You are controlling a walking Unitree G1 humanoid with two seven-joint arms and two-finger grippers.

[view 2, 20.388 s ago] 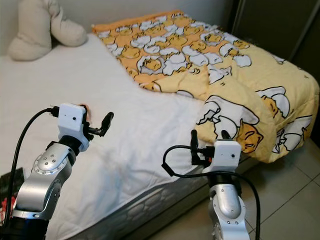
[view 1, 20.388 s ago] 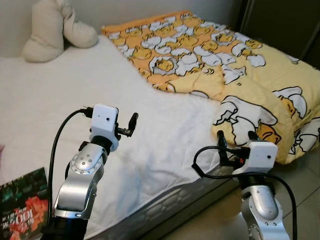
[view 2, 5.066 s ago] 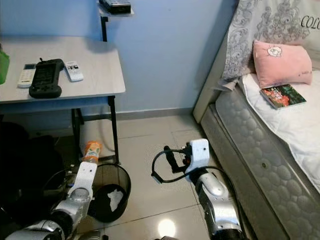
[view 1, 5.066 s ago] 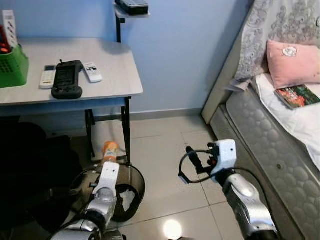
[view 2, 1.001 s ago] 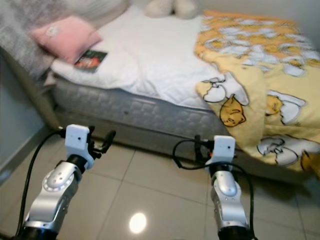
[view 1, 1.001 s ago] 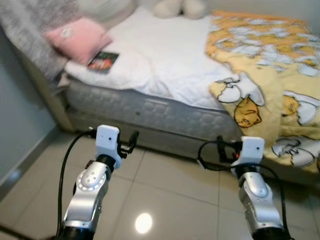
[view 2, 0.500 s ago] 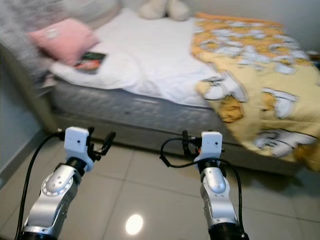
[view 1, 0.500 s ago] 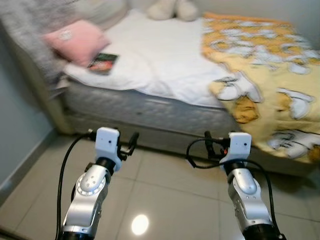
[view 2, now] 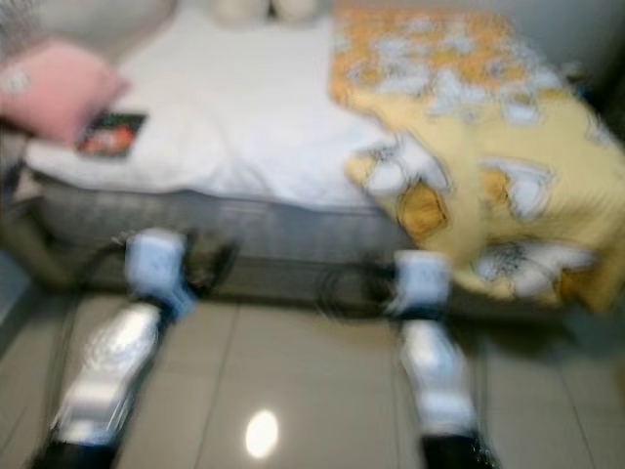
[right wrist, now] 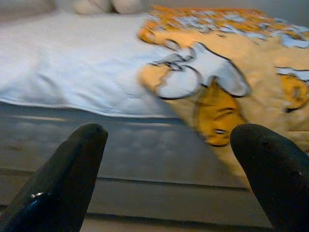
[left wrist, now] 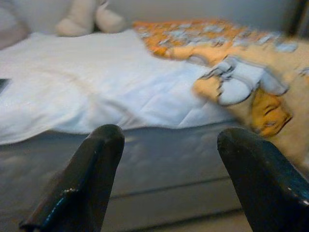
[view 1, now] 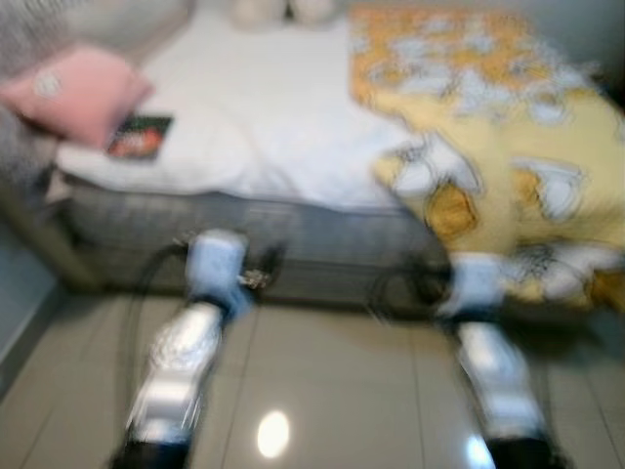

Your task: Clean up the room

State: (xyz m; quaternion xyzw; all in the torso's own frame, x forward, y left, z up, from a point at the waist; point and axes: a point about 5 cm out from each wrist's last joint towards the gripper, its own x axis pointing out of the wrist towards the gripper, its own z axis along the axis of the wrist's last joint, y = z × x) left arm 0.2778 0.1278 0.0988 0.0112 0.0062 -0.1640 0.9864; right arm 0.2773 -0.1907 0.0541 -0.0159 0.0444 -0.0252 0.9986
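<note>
Two grippers, left (left wrist: 164, 179) and right (right wrist: 169, 179), jaws spread, empty, facing the bed (view 1: 264, 137); book (view 1: 140, 136) beside pink pillow (view 1: 78, 93); views blurred, so halt and square up before reaching

We see a bed (view 1: 244, 147) with a white sheet and a grey quilted mattress side, standing on a tiled floor. A yellow blanket (view 1: 488, 127) printed with white-and-orange cartoon figures lies rumpled over its far-right half and hangs down over the near edge. A pink pillow (view 1: 83, 93) rests at the left end, and a dark-covered book (view 1: 140, 137) lies flat just beside it. Everything is blurred.
</note>
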